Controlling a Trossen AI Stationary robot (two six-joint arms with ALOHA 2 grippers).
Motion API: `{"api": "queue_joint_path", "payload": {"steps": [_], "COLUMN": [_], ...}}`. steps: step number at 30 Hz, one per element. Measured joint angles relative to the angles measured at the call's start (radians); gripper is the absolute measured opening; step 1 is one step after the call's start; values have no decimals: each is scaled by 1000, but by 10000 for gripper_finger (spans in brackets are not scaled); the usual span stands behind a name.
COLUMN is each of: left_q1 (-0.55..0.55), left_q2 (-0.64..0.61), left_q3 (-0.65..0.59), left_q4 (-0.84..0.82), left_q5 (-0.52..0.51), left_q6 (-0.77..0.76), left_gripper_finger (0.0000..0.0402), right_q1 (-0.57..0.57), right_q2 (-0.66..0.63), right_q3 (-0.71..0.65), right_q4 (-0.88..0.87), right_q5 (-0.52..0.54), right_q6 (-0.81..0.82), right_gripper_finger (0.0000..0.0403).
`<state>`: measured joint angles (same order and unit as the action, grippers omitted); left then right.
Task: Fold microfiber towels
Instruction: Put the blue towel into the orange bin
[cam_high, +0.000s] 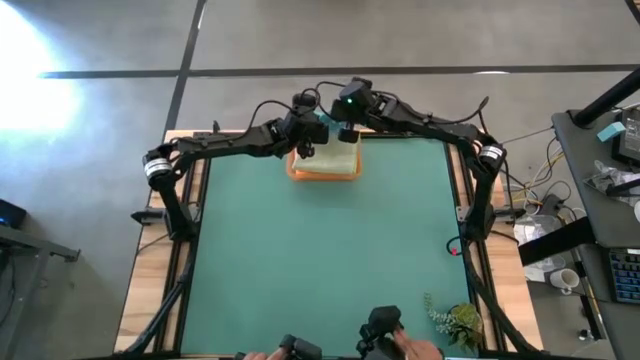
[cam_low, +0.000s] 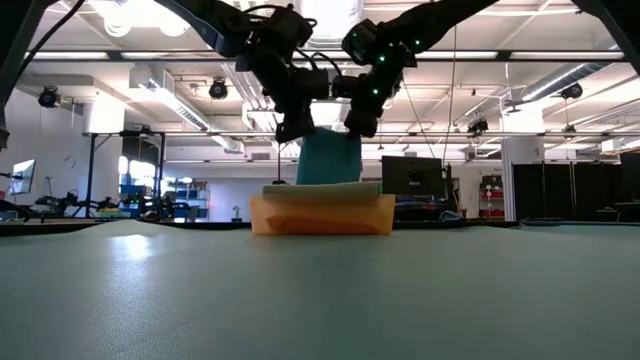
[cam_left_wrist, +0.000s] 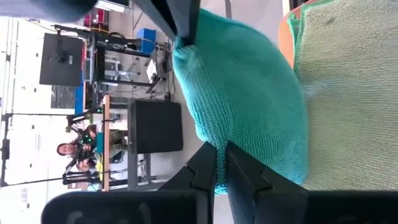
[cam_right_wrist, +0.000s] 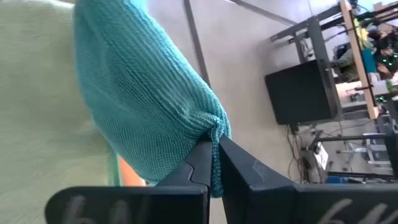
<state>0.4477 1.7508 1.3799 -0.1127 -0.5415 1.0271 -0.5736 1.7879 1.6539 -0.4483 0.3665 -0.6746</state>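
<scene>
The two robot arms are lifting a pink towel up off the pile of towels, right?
Not pink: the soft towel hanging between the left tool and the right tool is teal, as the low view shows. Both tools do pinch it above the towel pile, whose top cloth is pale green.

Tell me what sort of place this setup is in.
Most likely a robotics lab or workshop: exposed ceiling ducts and strip lights, equipment racks and monitors behind the table, a cluttered bench with cables. Both grippers hold up a teal towel.
</scene>
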Motion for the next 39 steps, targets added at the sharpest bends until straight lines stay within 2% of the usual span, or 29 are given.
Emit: {"api": "queue_joint_path", "payload": {"steps": [6, 10, 14, 16, 22, 29, 33, 39], "left_q1": [-5, -9, -10, -11, -16, -21, -32, -66], "left_q2": [0, 0, 0, 0, -7, -14, -14, -14], "left_q3": [-1, -1, -1, -1, 0, 0, 0, 0], "left_q4": [-8, -93, -194, -222, -293, -357, -370, -382], "left_q5": [-10, -8, 134, 167, 170, 175, 177, 239], "left_q6": [0, -35, -149, -178, -355, -467, -473, -476], "left_gripper_finger": [11, 11, 11, 11, 11, 12, 32, 91], "right_q1": [46, 75, 94, 96, 103, 121, 130, 135], "right_q2": [-1, -1, -2, -2, -2, -2, -2, -2], "right_q3": [-6, -12, -25, -28, -29, -29, -29, -29], "right_q4": [-109, -175, -186, -195, -241, -309, -316, -320], "right_q5": [0, -2, -11, -43, -154, -263, -270, -270], "right_q6": [46, 73, 85, 109, 206, 324, 369, 400], "right_gripper_finger": [8, 8, 8, 8, 8, 9, 15, 51]}}
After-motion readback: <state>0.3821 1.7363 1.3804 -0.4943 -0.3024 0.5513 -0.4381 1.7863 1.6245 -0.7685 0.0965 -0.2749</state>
